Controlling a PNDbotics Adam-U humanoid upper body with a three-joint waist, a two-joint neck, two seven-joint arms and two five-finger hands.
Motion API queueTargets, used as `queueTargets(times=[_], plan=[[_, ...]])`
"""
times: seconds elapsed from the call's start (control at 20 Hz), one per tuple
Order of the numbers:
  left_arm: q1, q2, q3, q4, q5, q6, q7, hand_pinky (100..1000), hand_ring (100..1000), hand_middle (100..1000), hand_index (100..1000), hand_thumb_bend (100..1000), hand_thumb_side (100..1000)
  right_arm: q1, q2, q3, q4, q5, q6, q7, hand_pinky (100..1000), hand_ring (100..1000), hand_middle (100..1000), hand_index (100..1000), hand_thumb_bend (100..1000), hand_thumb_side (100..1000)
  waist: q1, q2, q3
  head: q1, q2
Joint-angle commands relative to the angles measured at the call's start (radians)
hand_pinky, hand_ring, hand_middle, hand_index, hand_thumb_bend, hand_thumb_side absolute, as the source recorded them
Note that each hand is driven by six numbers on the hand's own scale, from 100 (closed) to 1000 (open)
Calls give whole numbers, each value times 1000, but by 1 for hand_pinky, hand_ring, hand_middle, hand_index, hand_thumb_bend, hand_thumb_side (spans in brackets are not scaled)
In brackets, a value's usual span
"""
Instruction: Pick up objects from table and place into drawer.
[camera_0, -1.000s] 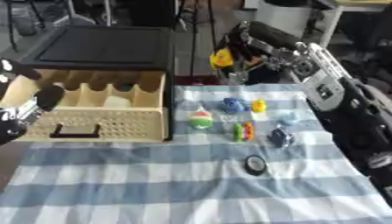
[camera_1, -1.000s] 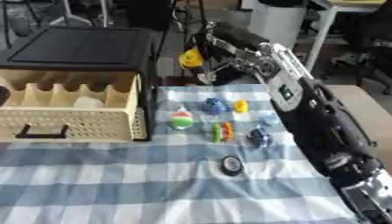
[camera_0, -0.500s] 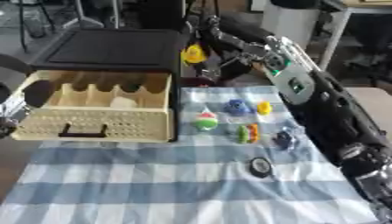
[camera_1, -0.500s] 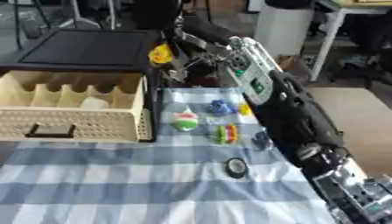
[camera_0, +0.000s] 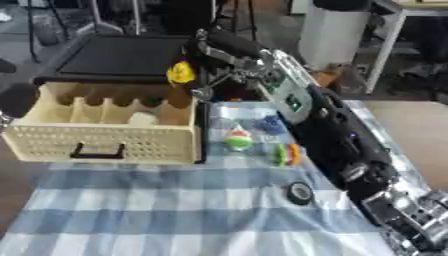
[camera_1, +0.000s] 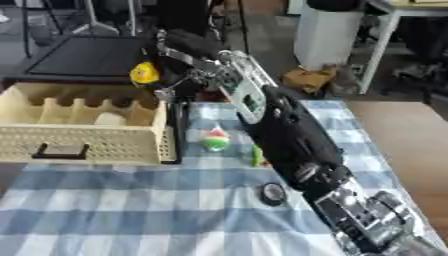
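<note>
Yellow stands out first in the left eye view: a small yellow toy (camera_0: 181, 73) is held up at the back right corner of the cream drawer (camera_0: 105, 145), just above its rear compartments. The right hand (camera_0: 210, 75) reaches in along a long black and silver arm from the lower right, and its fingers seem curled round the toy, though the blur makes the grip hard to read. The drawer is pulled out onto the blue checked cloth (camera_0: 175, 210) and has a dark handle on its front; a pale object (camera_0: 141, 118) lies in one compartment. On the cloth to the right of the drawer lie a round toy in red, white and green (camera_0: 236, 141), a blue object (camera_0: 269, 124) partly behind the arm, a striped piece (camera_0: 285, 154) and a black ring (camera_0: 300, 192).

Seen from the right eye view, the toy (camera_1: 143, 73) hangs over the drawer's far right corner, and the arm covers most of the small things beside it. The left hand shows only partly, at the left edge of the left eye view.
</note>
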Motion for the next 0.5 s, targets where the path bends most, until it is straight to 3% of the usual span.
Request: queueTargets(times=[0.05,0.2,0.25,0.3,0.35,0.5], plan=[[-26,4,14,-18,5,-8,2,100,100,100,679,727,1000,-25,21,2,2,23,-15,2,109,253,361,523,100,100,9,-9,7,-12,-14],[-29,-1,17,-18,4,-9,5,100,100,100,679,729,1000,-22,41,9,15,41,-26,9,145,286,412,573,100,100,10,-7,16,-18,-18],[-30,-2,17,-18,5,-9,6,100,100,100,679,730,1000,-22,45,13,15,49,-36,12,188,330,464,637,134,100,11,-7,18,-19,-19],[-30,-2,17,-18,5,-9,6,100,100,100,679,730,1000,-21,46,17,13,59,-50,13,206,348,483,660,218,100,11,-7,18,-18,-20],[-30,-2,17,-18,5,-9,6,100,100,100,679,730,1000,-20,47,21,11,70,-62,14,247,390,527,706,399,215,10,-7,19,-18,-20],[-30,-2,17,-18,5,-9,6,100,100,100,679,731,1000,-19,47,19,13,94,-85,6,268,410,548,723,524,324,8,-7,18,-19,-19]])
